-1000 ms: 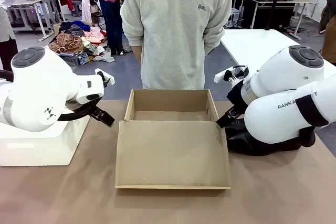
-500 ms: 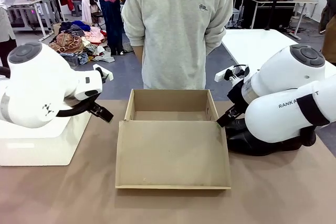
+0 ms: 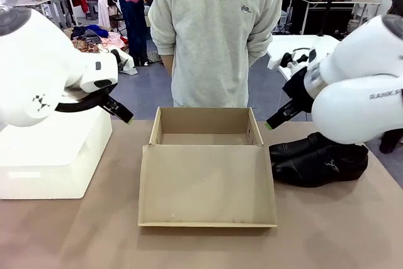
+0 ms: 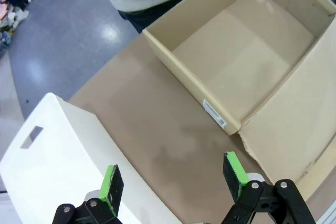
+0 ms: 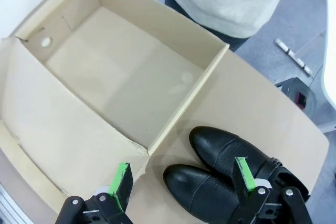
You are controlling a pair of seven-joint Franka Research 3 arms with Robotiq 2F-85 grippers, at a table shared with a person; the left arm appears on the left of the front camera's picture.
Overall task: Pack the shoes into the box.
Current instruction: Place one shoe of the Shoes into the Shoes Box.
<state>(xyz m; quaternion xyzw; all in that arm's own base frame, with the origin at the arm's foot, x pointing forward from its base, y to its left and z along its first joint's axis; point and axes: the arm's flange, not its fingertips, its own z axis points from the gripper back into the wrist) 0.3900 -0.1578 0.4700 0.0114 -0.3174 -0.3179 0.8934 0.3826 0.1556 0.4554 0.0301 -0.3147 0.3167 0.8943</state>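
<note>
The tan cardboard box [image 3: 204, 123] stands open and empty at the table's middle, its flap lid [image 3: 206, 185] lying flat toward me. Its bare inside [image 4: 247, 56] shows in the left wrist view and its floor [image 5: 123, 72] in the right wrist view. Two glossy black shoes [image 3: 318, 159] lie side by side on the table right of the box, toes [image 5: 210, 169] toward it. My left gripper [image 4: 173, 179] hangs open above the table left of the box. My right gripper [image 5: 181, 179] is open, raised above the shoes' toes and the box's corner.
A large white plastic block [image 3: 53, 155] sits at the table's left, close under my left arm [image 3: 38, 67]. A person in a pale sweatshirt [image 3: 214, 29] stands at the far edge behind the box. The front of the table is brown and bare.
Both arms have risen. The right arm's lift has uncovered the shoes, which it hid before.
</note>
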